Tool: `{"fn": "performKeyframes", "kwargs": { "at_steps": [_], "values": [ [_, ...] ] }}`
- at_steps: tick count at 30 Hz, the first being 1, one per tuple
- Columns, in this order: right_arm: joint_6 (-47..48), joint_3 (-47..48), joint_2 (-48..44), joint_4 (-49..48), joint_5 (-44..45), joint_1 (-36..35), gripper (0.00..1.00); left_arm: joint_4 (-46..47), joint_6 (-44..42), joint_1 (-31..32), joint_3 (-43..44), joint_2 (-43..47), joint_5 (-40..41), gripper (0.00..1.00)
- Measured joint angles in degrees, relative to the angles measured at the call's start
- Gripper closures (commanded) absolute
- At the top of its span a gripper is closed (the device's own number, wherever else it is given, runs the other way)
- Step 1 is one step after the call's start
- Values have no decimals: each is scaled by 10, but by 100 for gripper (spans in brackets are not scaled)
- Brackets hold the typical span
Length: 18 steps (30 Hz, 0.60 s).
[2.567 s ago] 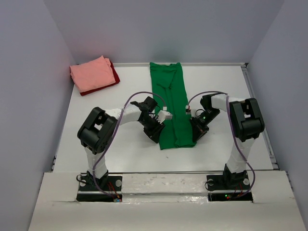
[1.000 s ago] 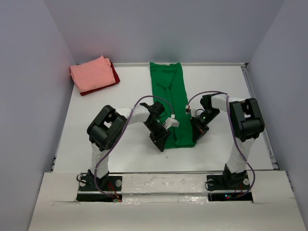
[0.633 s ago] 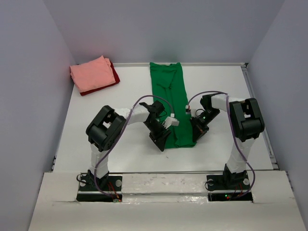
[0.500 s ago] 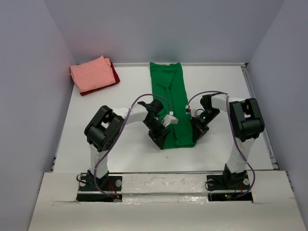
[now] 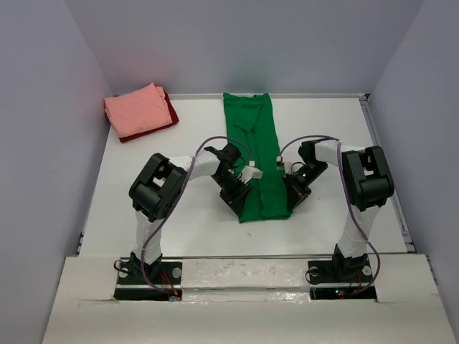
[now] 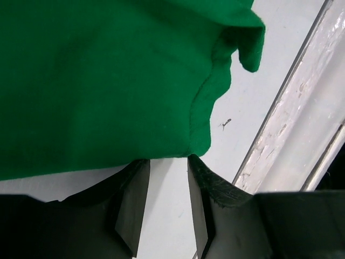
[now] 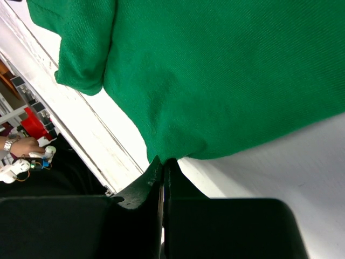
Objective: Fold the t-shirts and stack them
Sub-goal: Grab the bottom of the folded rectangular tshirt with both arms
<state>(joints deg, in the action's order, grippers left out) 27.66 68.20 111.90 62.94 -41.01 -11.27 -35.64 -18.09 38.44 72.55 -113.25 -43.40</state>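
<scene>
Near the bench's (image 5: pixel 193 136) front edge, both arms work the hem of the green t-shirt (image 5: pixel 251 143).
It lies as a long strip down the bench's middle. The salmon pink t-shirt (image 5: pixel 136 109) sits folded on the dark red t-shirt (image 5: pixel 171 109) at the far left corner. The right jaws are pinched shut on the hem's right corner; the left jaws stand parted at the left corner, gripping nothing. Best to slide one tip under every layer, close, then lift both corners level toward the collar. No writing or label is readable.
</scene>
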Motion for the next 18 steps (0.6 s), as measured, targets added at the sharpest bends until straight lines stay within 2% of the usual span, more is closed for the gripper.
{"fn": "performKeyframes", "kwargs": {
  "at_steps": [11, 18],
  "values": [
    [0, 0, 0, -3, 0, 0, 100, -14, -4, 9, 18, -24, -36, 53],
    [2, 0, 0, -4, 0, 0, 100, -22, -11, 20, 18, -33, -42, 68]
  ]
}}
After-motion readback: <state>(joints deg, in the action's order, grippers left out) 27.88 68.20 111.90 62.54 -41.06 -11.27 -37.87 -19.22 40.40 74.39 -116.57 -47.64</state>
